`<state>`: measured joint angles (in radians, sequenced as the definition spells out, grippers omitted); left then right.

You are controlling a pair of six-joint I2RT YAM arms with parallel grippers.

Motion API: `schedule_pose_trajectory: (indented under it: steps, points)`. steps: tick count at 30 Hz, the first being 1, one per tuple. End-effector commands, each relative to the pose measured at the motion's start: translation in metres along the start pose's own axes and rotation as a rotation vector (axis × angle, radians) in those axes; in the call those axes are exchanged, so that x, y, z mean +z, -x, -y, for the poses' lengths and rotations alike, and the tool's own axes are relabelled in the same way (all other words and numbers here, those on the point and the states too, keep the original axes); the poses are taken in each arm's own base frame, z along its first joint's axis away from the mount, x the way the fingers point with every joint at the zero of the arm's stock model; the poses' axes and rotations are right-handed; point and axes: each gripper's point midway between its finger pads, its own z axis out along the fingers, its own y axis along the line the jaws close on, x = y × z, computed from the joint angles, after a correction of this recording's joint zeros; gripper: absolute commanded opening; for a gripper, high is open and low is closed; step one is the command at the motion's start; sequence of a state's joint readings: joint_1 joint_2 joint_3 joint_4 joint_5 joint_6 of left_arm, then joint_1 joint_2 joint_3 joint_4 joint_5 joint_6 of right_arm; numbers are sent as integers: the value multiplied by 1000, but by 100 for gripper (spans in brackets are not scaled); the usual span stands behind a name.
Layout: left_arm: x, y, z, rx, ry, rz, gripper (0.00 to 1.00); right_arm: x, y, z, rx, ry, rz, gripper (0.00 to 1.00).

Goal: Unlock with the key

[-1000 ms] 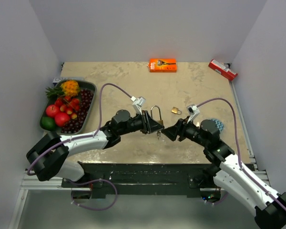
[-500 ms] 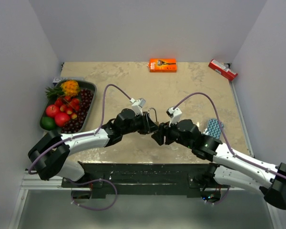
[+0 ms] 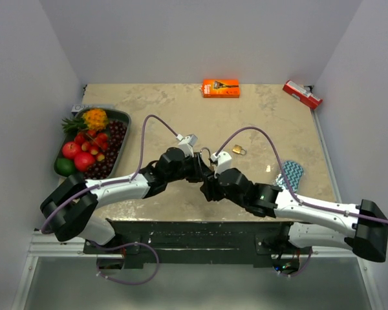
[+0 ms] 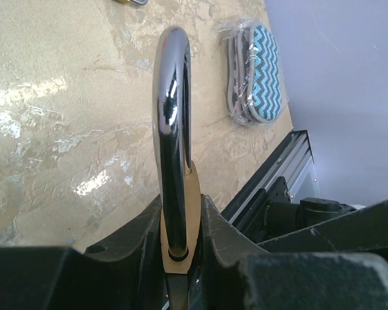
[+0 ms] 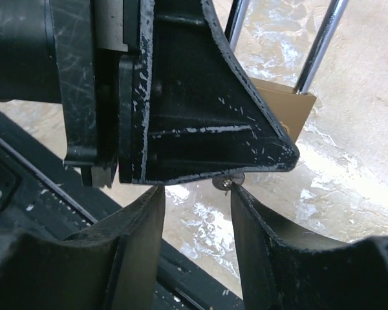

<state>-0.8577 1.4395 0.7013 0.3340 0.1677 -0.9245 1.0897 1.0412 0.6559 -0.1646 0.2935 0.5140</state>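
My left gripper [image 3: 203, 170] is shut on a brass padlock [image 4: 171, 97], clamping its body flat between the fingers with the chrome shackle pointing away from the wrist. The padlock's brass corner [image 5: 291, 110] and both shackle legs show behind the left gripper's black finger [image 5: 200, 116] in the right wrist view. A small silver bit of the key [image 5: 228, 182] pokes out just under that finger. My right gripper [image 5: 197, 206] is open right below it, its right fingertip almost touching the key. In the top view the right gripper [image 3: 209, 188] sits tight against the left one.
A second small padlock [image 3: 239, 150] lies on the table behind the grippers. A wrapped blue zigzag sponge [image 3: 290, 173] lies to the right. A fruit tray [image 3: 121, 118] sits at the left, an orange box [image 3: 220, 88] and a red pack [image 3: 302, 94] at the back.
The right arm has swung left and in, bringing its gripper up under the left gripper, and its jaws have narrowed somewhat. The left gripper holds the padlock as before.
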Motion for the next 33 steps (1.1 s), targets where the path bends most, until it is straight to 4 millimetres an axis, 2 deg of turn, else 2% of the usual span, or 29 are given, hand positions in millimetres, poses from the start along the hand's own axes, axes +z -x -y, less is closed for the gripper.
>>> schedule_pose_trajectory:
  steps: [1,6,13,24,33]
  points:
    - [-1,38,44,23,-127,107,0,3,30,-9,4,-58,97,48]
    - [-1,38,44,22,-128,108,0,8,32,-5,-5,-131,111,47]
    - [-1,39,46,22,-136,108,0,16,25,-5,-31,-181,91,41]
    - [-1,38,46,23,-141,106,0,17,19,-1,-54,-271,83,38]
    - [-3,39,49,22,-152,109,0,20,16,5,-61,-353,85,32]
